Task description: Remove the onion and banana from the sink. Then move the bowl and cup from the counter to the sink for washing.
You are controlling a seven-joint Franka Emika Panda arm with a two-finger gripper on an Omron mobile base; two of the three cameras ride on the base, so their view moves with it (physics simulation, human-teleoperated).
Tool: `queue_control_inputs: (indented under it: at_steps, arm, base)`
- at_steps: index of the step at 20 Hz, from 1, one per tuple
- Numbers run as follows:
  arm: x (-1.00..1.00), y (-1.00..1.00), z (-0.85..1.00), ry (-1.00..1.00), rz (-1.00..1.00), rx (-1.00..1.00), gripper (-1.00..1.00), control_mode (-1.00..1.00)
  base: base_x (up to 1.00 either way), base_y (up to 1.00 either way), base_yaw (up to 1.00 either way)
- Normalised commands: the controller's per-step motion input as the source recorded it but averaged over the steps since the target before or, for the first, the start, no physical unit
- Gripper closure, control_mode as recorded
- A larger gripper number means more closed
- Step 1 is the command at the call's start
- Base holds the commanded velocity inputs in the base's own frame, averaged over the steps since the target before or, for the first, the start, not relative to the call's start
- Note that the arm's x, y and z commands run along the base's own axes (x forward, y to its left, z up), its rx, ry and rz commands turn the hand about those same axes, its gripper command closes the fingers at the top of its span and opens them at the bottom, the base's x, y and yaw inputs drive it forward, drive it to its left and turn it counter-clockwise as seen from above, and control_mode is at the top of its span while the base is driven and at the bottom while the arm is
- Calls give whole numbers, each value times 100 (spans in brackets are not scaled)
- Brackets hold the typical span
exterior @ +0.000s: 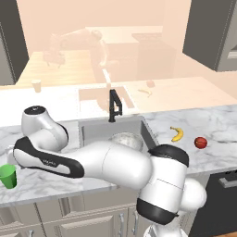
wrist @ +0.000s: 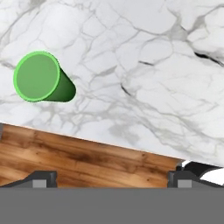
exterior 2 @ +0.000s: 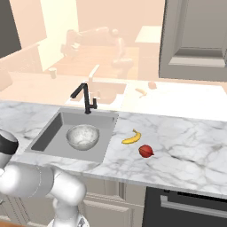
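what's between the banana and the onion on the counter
Nothing: in the right base view only bare marble counter separates the banana from the onion, which lie apart.

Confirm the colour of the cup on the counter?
Bright green, cup standing on the white marble counter; clearest in the hand view.

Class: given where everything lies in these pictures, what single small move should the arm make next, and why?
Probably shift the hand over the cup and lower onto it. The onion and banana lie on the counter, the bowl sits in the sink, and the cup stands off-centre in the hand view.
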Motion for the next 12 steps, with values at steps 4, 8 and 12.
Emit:
queue_control_inputs:
  at_steps: [4,8,12]
  arm:
    - [9,16,-9,1,0,0,-100,-100]
    - [7,17,-7,0,0,0,-100,-100]
    - [10,19,-5,0,0,0,-100,-100]
  base:
    - [0,0,0]
    - [0,0,0]
    - [0,0,0]
